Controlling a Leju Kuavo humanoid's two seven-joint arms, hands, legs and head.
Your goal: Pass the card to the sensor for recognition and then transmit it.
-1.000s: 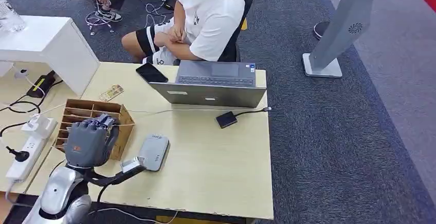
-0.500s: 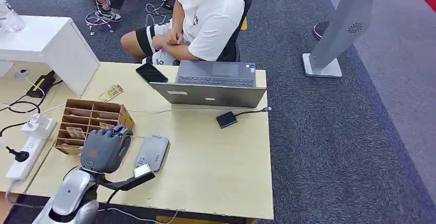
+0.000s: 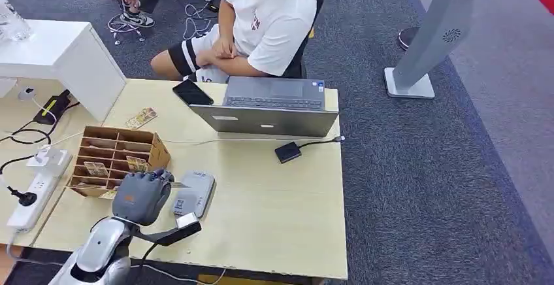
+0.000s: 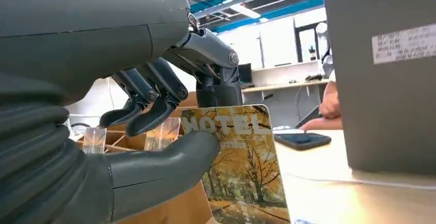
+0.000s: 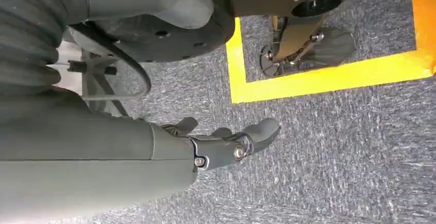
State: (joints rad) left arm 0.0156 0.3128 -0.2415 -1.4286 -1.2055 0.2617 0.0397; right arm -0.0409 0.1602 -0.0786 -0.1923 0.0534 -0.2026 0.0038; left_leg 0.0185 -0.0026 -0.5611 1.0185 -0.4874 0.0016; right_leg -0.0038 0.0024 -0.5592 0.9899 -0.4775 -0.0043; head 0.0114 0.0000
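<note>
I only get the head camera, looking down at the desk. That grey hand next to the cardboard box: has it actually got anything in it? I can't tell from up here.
Observer: Yes. The left wrist view shows the left hand pinching a card between its thumb and fingers.
Operator: What sort of card?
Observer: It reads HOTEL above a picture of yellow autumn trees.
Operator: And the other arm? It's nowhere on my screen.
Observer: The right hand hangs over grey carpet near a yellow line, holding nothing.
</note>
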